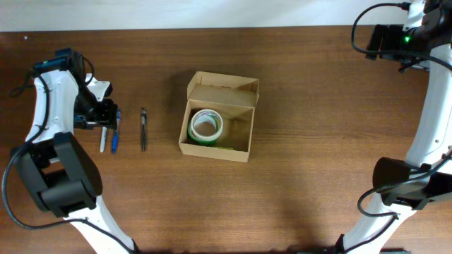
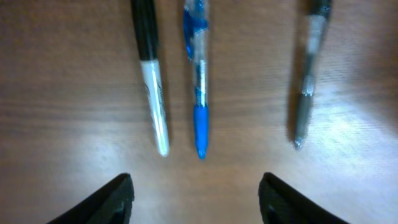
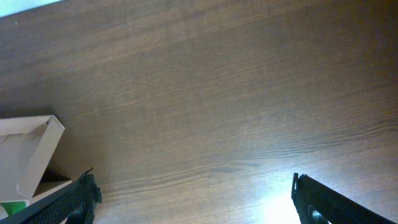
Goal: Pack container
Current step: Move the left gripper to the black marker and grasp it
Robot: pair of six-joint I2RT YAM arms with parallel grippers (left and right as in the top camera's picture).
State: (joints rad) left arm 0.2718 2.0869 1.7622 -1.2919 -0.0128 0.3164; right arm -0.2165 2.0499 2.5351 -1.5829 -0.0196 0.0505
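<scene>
The tan cardboard container (image 1: 216, 116) stands open at the table's middle, flap lid raised at the back. A green-and-white tape roll (image 1: 205, 126) lies inside it. Its corner shows in the right wrist view (image 3: 28, 155). Three pens lie left of it: a black-and-white marker (image 2: 152, 87), a blue pen (image 2: 198, 93) and a grey pen (image 2: 306, 87); overhead they are the marker (image 1: 103, 138), the blue pen (image 1: 115, 134) and the grey pen (image 1: 143, 128). My left gripper (image 2: 194, 196) is open and empty, just above the pens' ends. My right gripper (image 3: 193, 199) is open and empty, high at the far right.
The brown wooden table (image 1: 318, 141) runs to a white wall strip along the back edge. Both arms reach in from the front edge, the left one (image 1: 60, 176) and the right one (image 1: 409, 183).
</scene>
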